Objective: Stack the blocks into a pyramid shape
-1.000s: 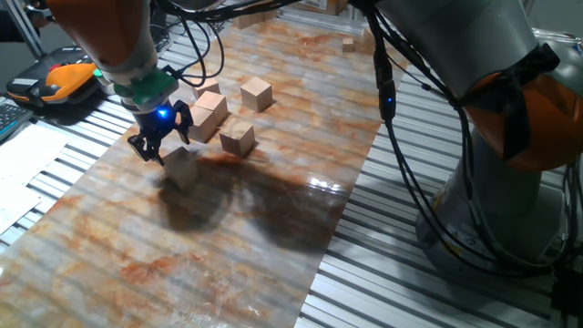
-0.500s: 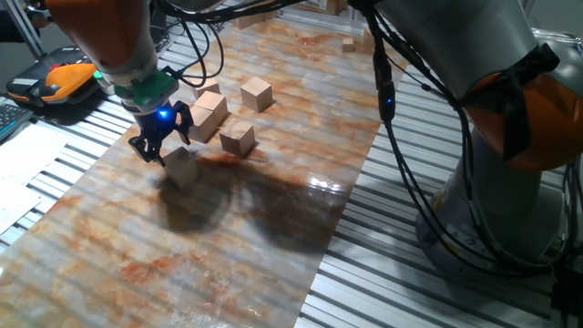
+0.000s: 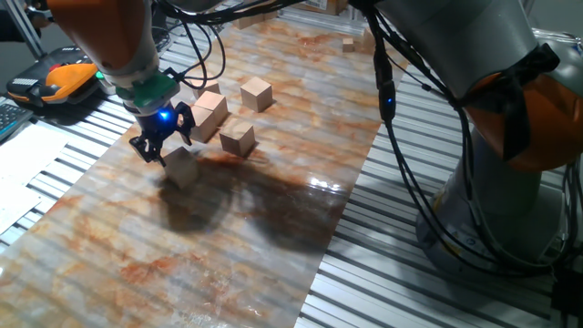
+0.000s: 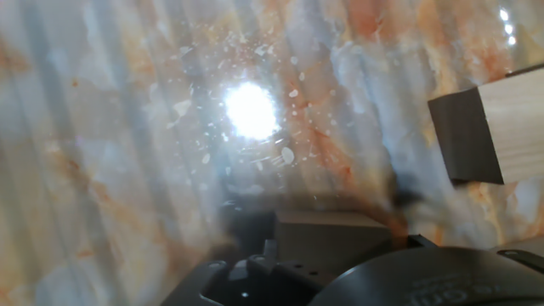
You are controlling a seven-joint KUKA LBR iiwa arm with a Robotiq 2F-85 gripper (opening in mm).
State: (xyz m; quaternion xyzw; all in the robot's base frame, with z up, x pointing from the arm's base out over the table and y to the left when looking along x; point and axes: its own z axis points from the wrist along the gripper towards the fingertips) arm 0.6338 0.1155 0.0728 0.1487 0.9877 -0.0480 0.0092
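A: Currently, hand (image 3: pixel 161 144) low over the desk (image 3: pixel 273 219), the block (image 3: pixel 181 167) just beneath its fingers. Grip?

B: Cannot tell whether it is clamped. Other blocks (image 3: pixel 225 114) sit near, just beyond it.

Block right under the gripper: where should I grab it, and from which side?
From straight above, fingers on two opposite vertical faces of the lone block. It sits flat on the table, apart from the others. The gripper hangs just over its left edge, so shift right first.
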